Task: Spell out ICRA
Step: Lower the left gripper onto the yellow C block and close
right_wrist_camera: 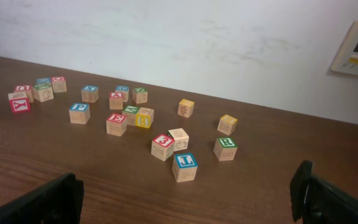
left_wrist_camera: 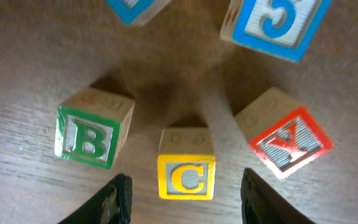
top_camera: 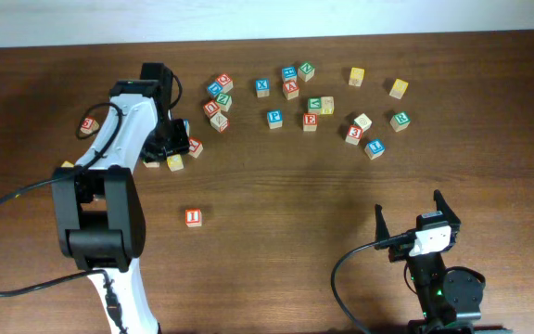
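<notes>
A red I block sits alone on the table at the front left. My left gripper is open and hangs low over the left cluster. In the left wrist view its fingers flank a yellow C block without touching it. The C block also shows in the overhead view. A green B block lies to its left and a red-framed block to its right. A green R block lies at the far right. My right gripper is open and empty near the front edge.
Several more letter blocks are scattered across the back of the table. A blue T block and a red 3 block lie ahead of the right gripper. Blue-framed blocks lie just beyond the C block. A lone red block sits at the far left.
</notes>
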